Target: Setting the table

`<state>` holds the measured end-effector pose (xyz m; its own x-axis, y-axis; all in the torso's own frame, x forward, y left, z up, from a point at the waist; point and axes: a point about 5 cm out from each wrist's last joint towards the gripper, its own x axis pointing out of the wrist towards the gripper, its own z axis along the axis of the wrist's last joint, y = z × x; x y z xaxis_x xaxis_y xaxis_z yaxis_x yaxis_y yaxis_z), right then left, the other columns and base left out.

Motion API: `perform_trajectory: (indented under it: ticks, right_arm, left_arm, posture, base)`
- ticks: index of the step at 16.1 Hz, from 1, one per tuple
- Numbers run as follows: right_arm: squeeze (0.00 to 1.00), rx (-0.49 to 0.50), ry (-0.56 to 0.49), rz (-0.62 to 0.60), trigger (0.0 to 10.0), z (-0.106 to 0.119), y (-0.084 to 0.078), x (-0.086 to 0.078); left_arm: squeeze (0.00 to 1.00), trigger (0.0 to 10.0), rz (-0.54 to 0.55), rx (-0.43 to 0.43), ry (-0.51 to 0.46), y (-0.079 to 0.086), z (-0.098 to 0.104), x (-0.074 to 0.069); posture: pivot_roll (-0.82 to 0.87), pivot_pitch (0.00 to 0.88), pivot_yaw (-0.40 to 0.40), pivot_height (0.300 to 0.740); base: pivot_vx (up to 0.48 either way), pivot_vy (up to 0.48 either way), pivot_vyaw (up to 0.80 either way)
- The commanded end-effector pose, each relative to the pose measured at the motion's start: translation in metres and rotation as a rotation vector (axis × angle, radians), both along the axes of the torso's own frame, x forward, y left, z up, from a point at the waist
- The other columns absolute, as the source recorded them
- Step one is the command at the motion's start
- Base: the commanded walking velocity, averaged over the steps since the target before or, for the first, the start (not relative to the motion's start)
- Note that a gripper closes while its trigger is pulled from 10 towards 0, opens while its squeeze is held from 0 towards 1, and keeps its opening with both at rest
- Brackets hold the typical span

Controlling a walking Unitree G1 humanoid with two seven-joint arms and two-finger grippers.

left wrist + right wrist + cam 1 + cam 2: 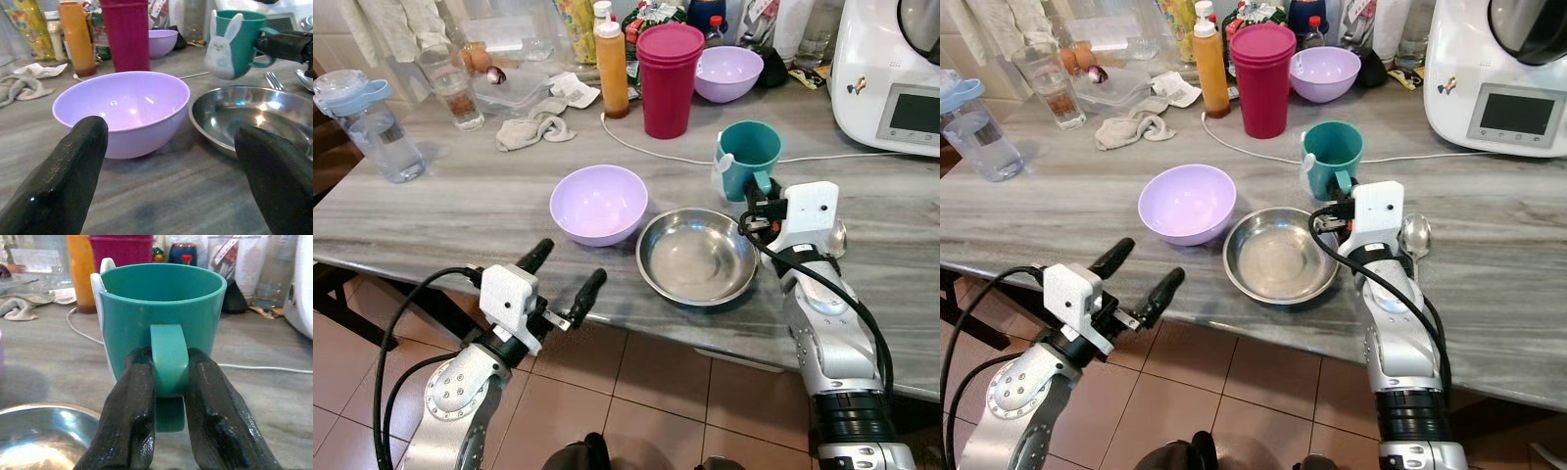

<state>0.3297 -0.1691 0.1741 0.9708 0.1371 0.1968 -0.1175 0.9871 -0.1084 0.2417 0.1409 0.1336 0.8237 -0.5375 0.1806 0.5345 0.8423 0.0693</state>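
Your right gripper clamps the teal mug by its handle, centre frame. Light, rigid plastic (likely slick); keep that grip. Left gripper hangs spread wide, holding nothing.

Head views look down; wrist views sit low.

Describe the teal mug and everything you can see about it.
The teal mug looks like plastic, with a white rabbit figure with upright ears on its side and a flat loop handle. It is held upright and looks empty, a little above the grey counter, just behind the steel bowl and in front of a white cable. The right gripper pinches its handle from both sides, fingers closed on it. Its base is slightly lifted off the counter.
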Motion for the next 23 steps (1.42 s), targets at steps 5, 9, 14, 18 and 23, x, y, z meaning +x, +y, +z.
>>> perform_trajectory:
  ticks: [5,9,14,18,23]
  right_arm:
    - [0.00,0.006,0.029,0.020,10.0,-0.004,0.005,0.002]
    - [0.00,0.017,0.051,0.021,10.0,-0.007,0.006,0.004]
    - [0.95,0.018,0.078,0.029,10.0,-0.015,0.003,0.004]
    - [1.00,0.017,0.074,0.031,10.0,-0.015,0.003,0.006]
    - [1.00,-0.007,0.000,-0.014,10.0,-0.002,-0.002,0.004]
  left_arm:
    - [0.00,10.0,-0.113,-0.044,0.035,0.001,-0.006,-0.003]
    - [0.00,10.0,-0.135,-0.037,0.045,0.002,-0.009,-0.003]
    - [0.00,10.0,-0.152,-0.038,0.042,-0.003,-0.007,-0.004]
    - [0.00,10.0,-0.157,-0.040,0.040,-0.007,-0.007,-0.004]
    - [0.00,10.0,-0.144,-0.038,0.032,-0.006,-0.005,-0.001]
  posture:
    - [-0.15,0.158,0.083,0.740]
    - [-0.15,0.157,0.084,0.740]
    - [-0.15,0.154,0.088,0.740]
    - [-0.15,0.154,0.088,0.740]
    - [-0.14,0.146,0.086,0.740]
  base:
    - [0.000,0.000,0.00]
    - [0.000,0.000,0.00]
    - [0.000,0.000,0.00]
    - [0.000,0.000,0.00]
    - [0.000,0.000,0.00]
